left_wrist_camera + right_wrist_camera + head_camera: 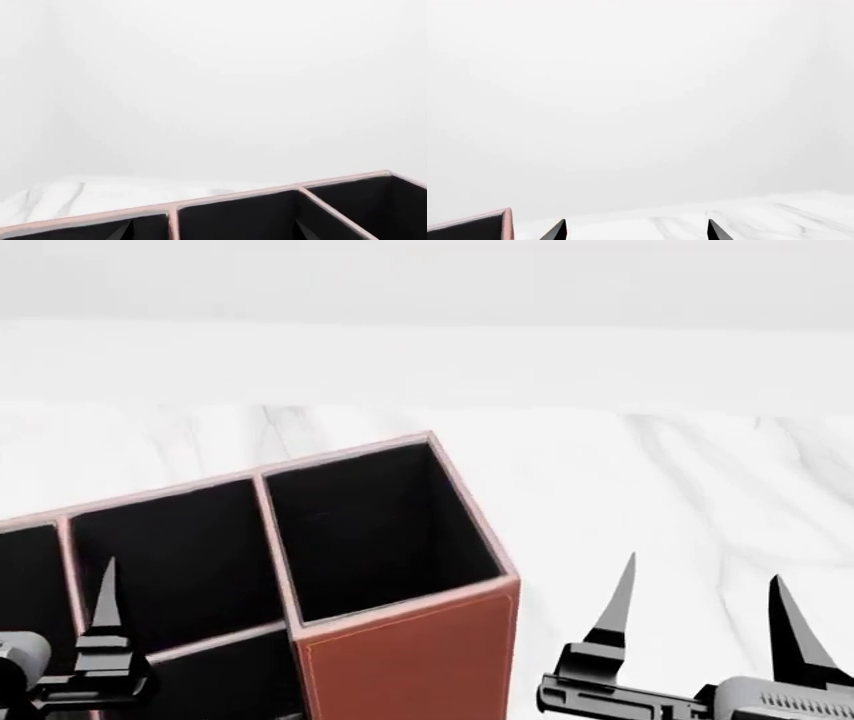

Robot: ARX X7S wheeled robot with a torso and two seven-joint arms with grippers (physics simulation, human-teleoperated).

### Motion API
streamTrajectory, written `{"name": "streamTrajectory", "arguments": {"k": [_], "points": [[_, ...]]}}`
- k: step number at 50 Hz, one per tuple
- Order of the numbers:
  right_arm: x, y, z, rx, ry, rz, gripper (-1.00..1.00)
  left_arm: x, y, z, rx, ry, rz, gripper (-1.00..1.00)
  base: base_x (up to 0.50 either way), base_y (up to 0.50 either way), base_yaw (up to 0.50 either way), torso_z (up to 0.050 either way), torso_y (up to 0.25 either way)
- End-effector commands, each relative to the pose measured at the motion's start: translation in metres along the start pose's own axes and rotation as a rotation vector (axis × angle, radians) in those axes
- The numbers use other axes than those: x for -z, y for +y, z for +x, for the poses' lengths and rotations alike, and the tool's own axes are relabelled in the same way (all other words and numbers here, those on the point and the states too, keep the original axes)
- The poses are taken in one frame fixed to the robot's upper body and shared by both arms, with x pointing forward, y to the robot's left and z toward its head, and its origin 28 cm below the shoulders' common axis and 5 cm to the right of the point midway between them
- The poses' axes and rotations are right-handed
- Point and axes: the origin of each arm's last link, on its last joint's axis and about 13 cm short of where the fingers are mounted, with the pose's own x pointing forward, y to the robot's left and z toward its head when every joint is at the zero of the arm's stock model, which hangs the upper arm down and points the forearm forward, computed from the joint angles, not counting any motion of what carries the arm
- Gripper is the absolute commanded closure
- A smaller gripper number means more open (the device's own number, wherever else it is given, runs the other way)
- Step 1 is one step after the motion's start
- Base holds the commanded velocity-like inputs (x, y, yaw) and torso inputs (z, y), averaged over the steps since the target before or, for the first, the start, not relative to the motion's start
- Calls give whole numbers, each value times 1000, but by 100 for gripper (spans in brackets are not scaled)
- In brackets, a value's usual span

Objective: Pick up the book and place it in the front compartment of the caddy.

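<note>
Because the head camera sits close over the marble table (667, 480), the caddy (400, 660) fills most of its lower left, a reddish-brown box with pinkish rims and black-lined pockets. Its tall corner section stands nearest the middle of the view, and 2 further pockets run off to the robot's left behind thin dividers. Which of these is the front compartment I cannot tell from this angle, since the lower part of the organizer is cut off.

To the right of the caddy, over bare marble, the right gripper (701, 605) has its 2 pointed fingers spread apart with nothing between them, likely parked clear of the caddy wall. The right wrist view shows the same 2 tips wide apart. Over the caddy's left pockets, the left gripper (94, 640) shows only 1 finger tip, so I cannot tell how it is set.

No view shows the book, so locating it looks like the step at hand.
</note>
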Motion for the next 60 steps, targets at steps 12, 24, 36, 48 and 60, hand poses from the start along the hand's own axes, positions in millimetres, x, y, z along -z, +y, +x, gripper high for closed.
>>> {"name": "streamTrajectory", "arguments": {"k": [12,24,36,48,60], "points": [[0,-2,-2,-5,-24,2,-100,-1,0,-2,6,-20,3,-100,0,0,500,0,0],[1,-2,-1,-4,-28,0,-100,-1,0,-2,7,-20,2,-100,0,0,500,0,0],[0,-2,-1,-14,-33,-2,-100,-1,0,-2,13,-16,0,-100,0,0,500,0,0],[6,-8,8,16,25,-31,-100,-1,2,0,127,69,29,-100,-5,17,292,0,0],[10,-16,10,54,48,-57,-100,-39,4,-15,589,120,75,-100,0,0,0,0,0]]}}
